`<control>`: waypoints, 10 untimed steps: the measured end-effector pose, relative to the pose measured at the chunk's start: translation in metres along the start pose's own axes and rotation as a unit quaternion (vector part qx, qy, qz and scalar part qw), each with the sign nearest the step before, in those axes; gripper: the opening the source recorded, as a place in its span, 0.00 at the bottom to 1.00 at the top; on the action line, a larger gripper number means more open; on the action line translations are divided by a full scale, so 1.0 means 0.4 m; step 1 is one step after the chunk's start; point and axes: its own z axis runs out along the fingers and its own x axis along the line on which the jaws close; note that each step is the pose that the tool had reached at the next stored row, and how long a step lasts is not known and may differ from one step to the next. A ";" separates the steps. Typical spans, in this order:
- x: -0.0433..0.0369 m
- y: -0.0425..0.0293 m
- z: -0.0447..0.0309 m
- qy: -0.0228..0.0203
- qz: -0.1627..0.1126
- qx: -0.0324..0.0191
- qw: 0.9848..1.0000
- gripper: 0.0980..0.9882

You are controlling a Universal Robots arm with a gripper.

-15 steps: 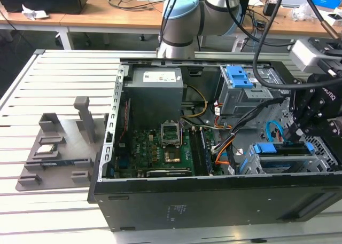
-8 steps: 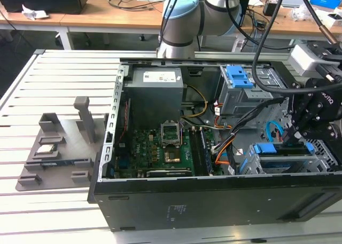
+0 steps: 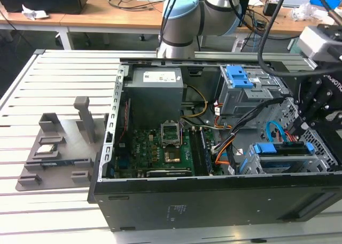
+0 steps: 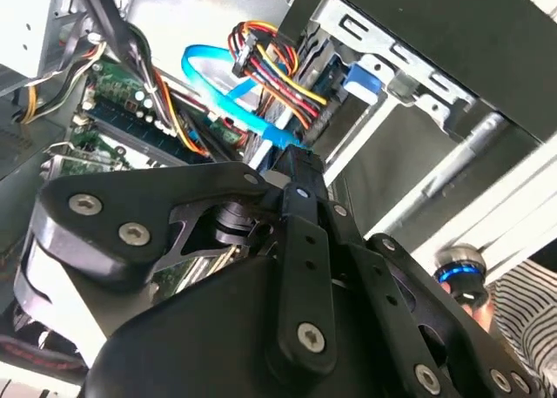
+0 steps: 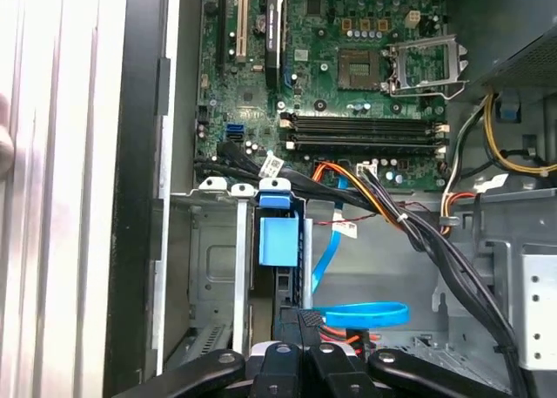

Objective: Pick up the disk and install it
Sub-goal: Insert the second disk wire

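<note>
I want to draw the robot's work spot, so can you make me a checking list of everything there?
Surface: slatted metal table carrying an open computer case.
Job's things: disk with blue rails, apparently sitting in the drive cage at the exterior view's right.
Clutter: grey fixture holding a small silver chip.
Grippers: claw inside the case, close above the drive cage.
Cables: blue flat cable and coloured wire bundle near the claw.
Surroundings: wooden desks behind.
</note>
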 end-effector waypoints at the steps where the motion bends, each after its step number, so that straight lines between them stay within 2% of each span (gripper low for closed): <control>1: 0.000 0.001 -0.011 0.000 0.000 0.000 1.000 0.01; 3: 0.000 0.004 -0.038 0.000 0.000 0.000 1.000 0.01; 10: 0.000 0.004 -0.039 0.000 0.000 0.000 1.000 0.01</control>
